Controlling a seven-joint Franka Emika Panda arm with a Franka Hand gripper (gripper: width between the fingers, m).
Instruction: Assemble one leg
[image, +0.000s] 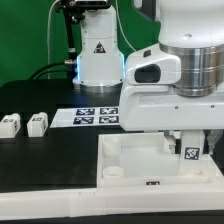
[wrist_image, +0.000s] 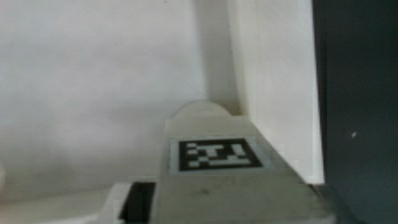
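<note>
My gripper (image: 190, 138) is shut on a leg (image: 190, 152), a small white block with a black-and-white tag facing the camera. It holds the leg upright over the right part of the large white square top (image: 130, 155). In the wrist view the leg (wrist_image: 217, 150) runs between my fingers (wrist_image: 135, 202), and its far end sits by the top's raised edge (wrist_image: 267, 70). I cannot tell whether the leg touches the top. Two more legs (image: 10, 124) (image: 37, 122) lie on the black table at the exterior view's left.
The marker board (image: 97, 113) lies behind the top, in front of the white robot base (image: 97, 55). A corner hole (image: 113, 170) shows in the top's near left corner. The black table (wrist_image: 356, 100) lies beside the top's edge.
</note>
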